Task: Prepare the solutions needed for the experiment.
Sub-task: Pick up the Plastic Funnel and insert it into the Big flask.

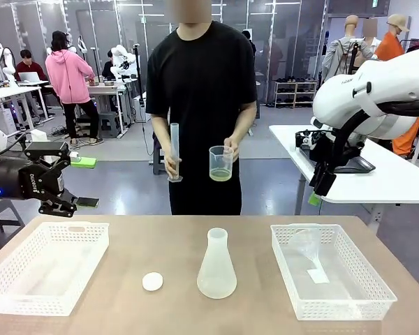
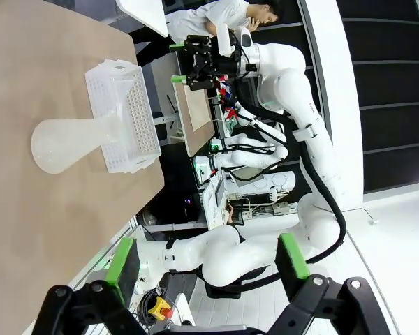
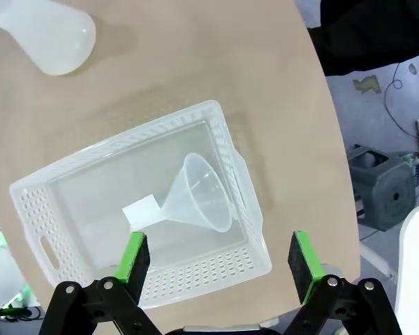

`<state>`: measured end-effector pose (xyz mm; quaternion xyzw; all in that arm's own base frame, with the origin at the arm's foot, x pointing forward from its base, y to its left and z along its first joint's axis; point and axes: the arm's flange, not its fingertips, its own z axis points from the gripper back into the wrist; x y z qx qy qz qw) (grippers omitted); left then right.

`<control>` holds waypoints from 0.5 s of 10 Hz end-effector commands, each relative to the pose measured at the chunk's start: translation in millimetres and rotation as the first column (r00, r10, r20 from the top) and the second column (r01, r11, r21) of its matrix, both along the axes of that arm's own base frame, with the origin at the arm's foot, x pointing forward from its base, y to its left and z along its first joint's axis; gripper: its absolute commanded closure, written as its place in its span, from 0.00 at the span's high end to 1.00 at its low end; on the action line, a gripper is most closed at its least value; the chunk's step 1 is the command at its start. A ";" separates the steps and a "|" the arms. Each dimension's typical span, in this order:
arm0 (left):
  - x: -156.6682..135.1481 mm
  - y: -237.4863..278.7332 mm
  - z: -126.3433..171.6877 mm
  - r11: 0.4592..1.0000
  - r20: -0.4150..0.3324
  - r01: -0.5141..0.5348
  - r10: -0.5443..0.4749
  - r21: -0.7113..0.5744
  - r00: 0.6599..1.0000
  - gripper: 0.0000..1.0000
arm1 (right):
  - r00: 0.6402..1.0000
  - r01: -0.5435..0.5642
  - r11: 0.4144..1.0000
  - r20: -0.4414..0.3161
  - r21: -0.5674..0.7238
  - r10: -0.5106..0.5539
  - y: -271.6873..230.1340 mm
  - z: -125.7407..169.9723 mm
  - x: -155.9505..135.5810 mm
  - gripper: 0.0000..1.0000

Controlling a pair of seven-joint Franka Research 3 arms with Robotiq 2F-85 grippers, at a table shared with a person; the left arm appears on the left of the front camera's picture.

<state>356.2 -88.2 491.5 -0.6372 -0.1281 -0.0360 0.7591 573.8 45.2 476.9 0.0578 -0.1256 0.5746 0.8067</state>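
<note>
Currently the solution (image 1: 221,174) sits in the beaker (image 1: 221,157) that the person holds across the table (image 1: 160,237), well apart from both grippers. Your right gripper (image 3: 220,257), jaws apart, hangs over the funnel (image 3: 199,192), which lies on its side in a basket (image 3: 195,276). The upright conical flask (image 1: 216,269) stands to its left. Your left gripper (image 2: 206,259) is spread too.

table (image 1: 174,241): tan top | white basket (image 1: 28,296): below left gripper (image 1: 80,181) | small white round cap (image 1: 152,281) and upright conical flask (image 1: 216,269): between both grippers, cap nearer the left | second white basket (image 1: 342,304): directly beneath right gripper (image 3: 220,259)
</note>
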 end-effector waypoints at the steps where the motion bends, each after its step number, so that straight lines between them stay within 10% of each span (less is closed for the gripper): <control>1: 0.5 -0.5 1.9 1.000 0.008 -0.010 0.010 0.004 1.000 1.00 | 1.000 -0.001 1.000 -0.009 0.021 0.001 -3.0 -0.3 -5.9 1.00; 5: 0.5 -0.5 1.9 1.000 0.008 -0.010 0.010 0.004 1.000 1.00 | 1.000 0.004 1.000 -0.008 0.002 -0.004 -3.2 -0.2 -0.9 1.00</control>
